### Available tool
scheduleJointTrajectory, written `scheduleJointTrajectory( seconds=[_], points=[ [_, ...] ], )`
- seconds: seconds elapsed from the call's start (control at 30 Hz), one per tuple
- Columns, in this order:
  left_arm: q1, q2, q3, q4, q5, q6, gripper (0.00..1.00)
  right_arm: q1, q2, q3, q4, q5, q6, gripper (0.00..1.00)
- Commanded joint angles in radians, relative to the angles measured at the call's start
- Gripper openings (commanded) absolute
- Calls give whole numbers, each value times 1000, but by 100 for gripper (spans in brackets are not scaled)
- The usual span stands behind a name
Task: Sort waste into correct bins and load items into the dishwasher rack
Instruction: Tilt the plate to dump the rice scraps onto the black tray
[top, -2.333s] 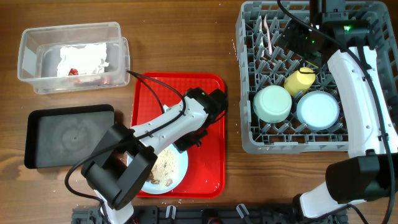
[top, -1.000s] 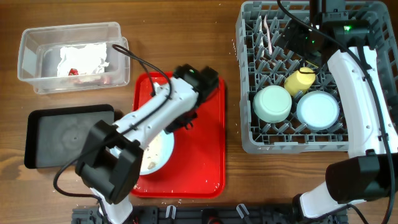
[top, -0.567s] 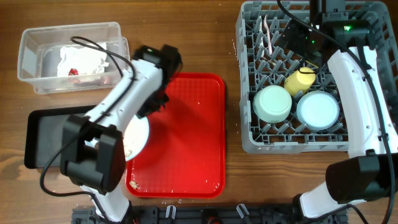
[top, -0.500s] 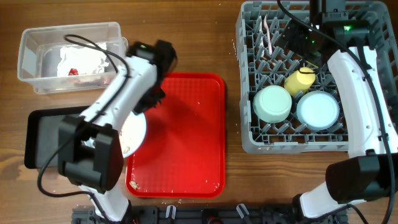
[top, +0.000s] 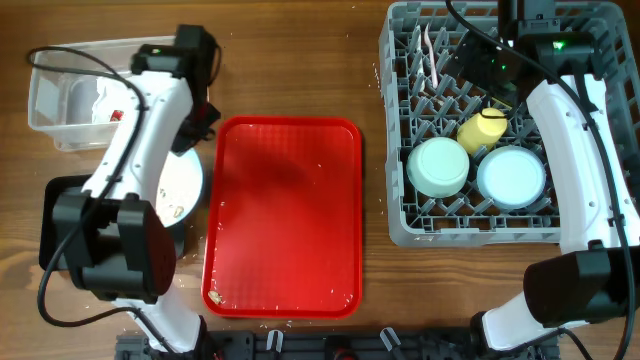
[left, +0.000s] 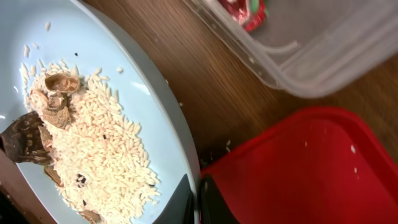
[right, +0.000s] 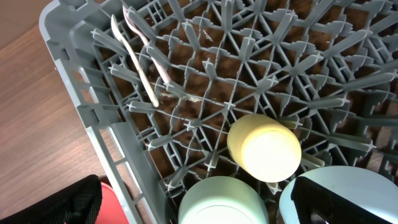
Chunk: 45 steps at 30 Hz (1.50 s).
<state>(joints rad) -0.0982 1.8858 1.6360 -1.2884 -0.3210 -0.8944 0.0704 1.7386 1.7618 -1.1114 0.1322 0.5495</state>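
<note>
The light blue plate (top: 178, 185) sits left of centre in the overhead view. It overlaps the right edge of the black tray (top: 65, 215), just below the clear tub (top: 70, 90) and beside the red tray (top: 285, 215). My left end effector (left: 191, 200) is pinched tight on its rim, with rice (left: 93, 149) and brown scraps (left: 53, 106) heaped on it. I judge that thin edge grip the weak point. Tipping before the plate is fully over the black tray would spill rice onto the bench (top: 300, 60) or the red tray, and the plate could twist in the pinch. My right end effector (right: 196, 199) hovers over the dishwasher rack (right: 81, 118), fingers apparently spread, holding nothing.
</note>
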Motion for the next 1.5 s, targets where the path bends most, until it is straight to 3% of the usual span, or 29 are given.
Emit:
scheduleJointTrajectory(
  seconds=[0.0,0.4,0.67,1.47],
  points=[
    [64,-35,19,32,-4,24,4,-1,-33,-1,4,18,0,100],
    [259,-46,19,78,251,28,4,-1,-33,-1,4,18,0,100],
    [380,-107,19,96,428,107,4,-1,-33,-1,4,18,0,100],
    [762,-171,17,58,1079,492,4,-1,-33,-1,4,18,1,100]
  ],
)
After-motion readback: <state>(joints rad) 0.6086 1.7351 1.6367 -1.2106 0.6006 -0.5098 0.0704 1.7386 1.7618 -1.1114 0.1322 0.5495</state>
